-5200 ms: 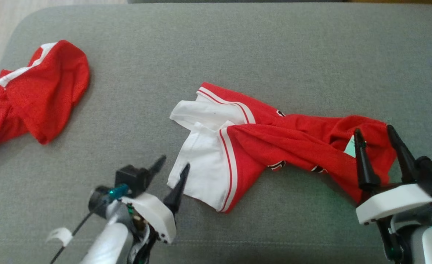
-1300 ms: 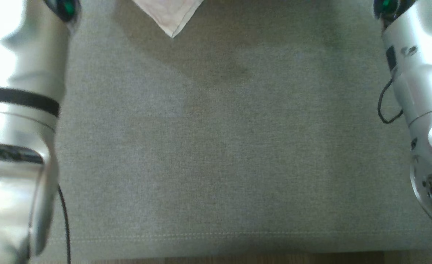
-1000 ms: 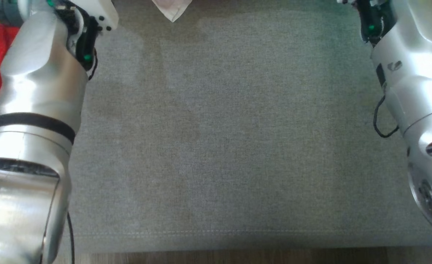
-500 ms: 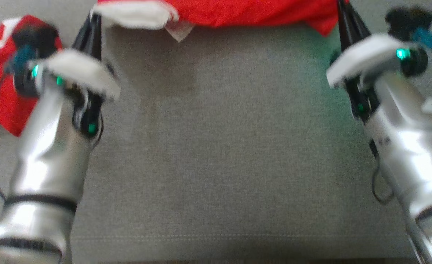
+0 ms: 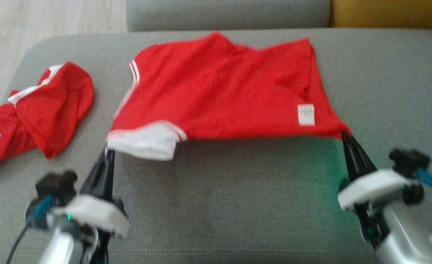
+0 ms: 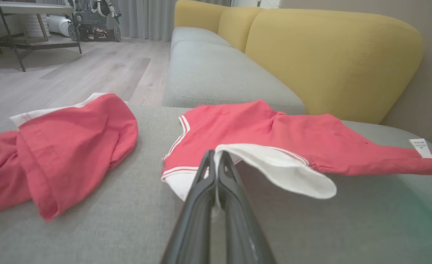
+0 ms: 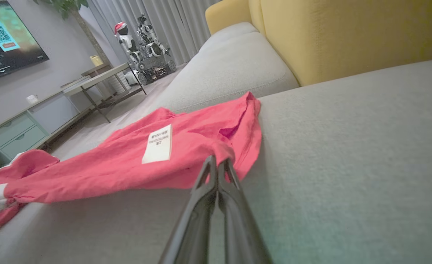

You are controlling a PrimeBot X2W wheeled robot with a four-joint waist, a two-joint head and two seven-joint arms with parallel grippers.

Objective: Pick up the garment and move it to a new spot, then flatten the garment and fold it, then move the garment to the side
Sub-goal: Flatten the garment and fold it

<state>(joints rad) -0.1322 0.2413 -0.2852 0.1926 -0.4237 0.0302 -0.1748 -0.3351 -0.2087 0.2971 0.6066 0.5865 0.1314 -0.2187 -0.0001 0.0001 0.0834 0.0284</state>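
Observation:
The garment, red with white trim and a white label, is stretched across the grey sofa seat, its near edge lifted off the cushion. My left gripper is shut on its white-trimmed near-left corner, the closed fingers pinching the cloth. My right gripper is shut on the red near-right corner, just beside the white label. The far part of the garment lies on the cushion.
A second red and white garment lies crumpled at the seat's left end, near the edge above a wooden floor. A yellow backrest stands behind. A bare stretch of cushion lies between my arms.
The head camera has tilted up, bringing the whole garment into view. Both grippers have closed, holding the garment's near edge taut and spreading it out flat.

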